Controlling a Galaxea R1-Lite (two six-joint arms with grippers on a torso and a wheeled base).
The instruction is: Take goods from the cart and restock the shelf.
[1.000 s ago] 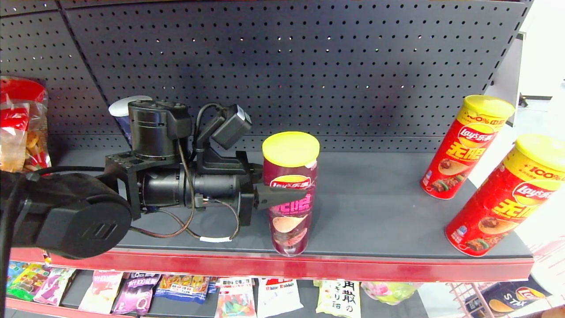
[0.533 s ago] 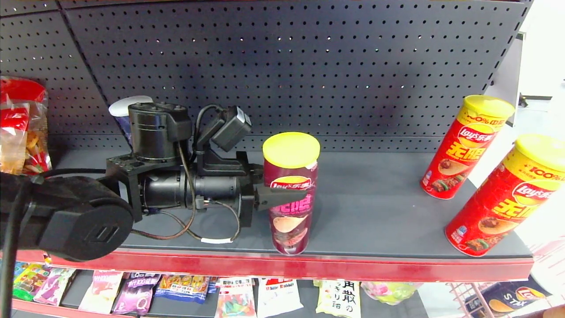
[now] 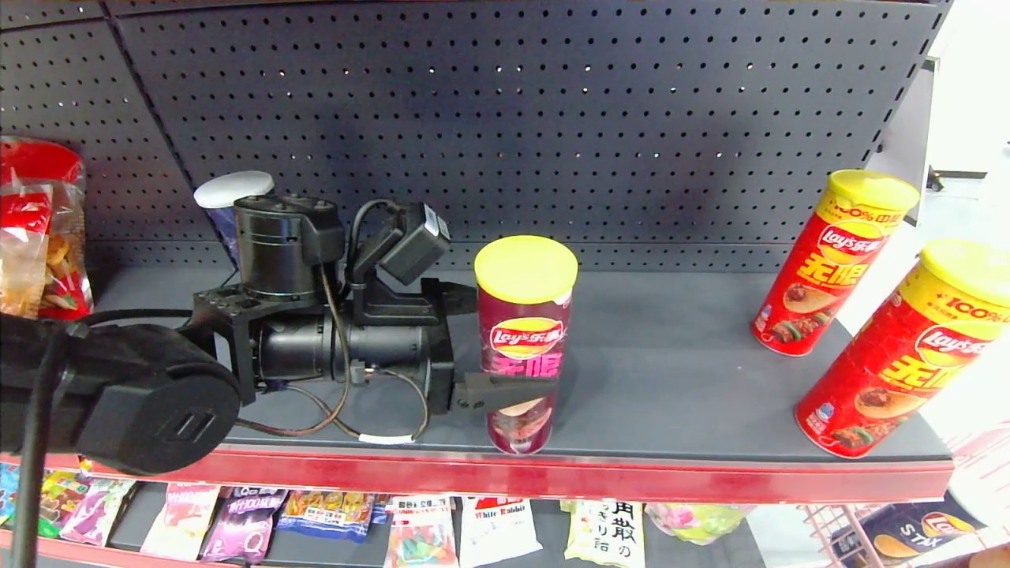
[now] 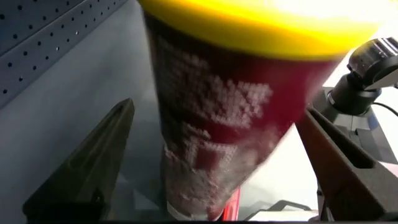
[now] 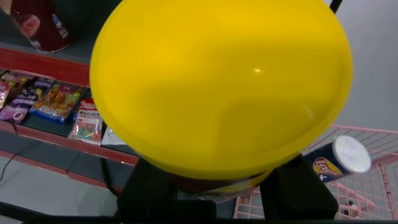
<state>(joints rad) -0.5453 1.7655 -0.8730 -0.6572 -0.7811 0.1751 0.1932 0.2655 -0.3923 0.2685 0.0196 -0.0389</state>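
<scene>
A maroon chips can (image 3: 524, 339) with a yellow lid stands upright near the front edge of the grey shelf (image 3: 671, 379). My left gripper (image 3: 513, 343) is open around it, one finger (image 3: 505, 390) in front of the can's lower half and the other behind it. The left wrist view has the can (image 4: 217, 124) between the two fingers (image 4: 93, 168) with a gap on each side. In the right wrist view a yellow-lidded chips can (image 5: 221, 87) sits in my right gripper (image 5: 217, 193), which is shut on it below shelf level.
Two red chips cans (image 3: 836, 260) (image 3: 903, 355) stand at the shelf's right end. A white-lidded can (image 3: 233, 189) is behind my left arm, snack bags (image 3: 35, 221) at far left. Packets lie on the lower shelf (image 3: 410, 528). A pink wire cart (image 5: 373, 180) holds a blue can (image 5: 339, 162).
My left gripper has opened. Its front finger has dropped away from the maroon can, which now stands free on the shelf, slightly further right.
</scene>
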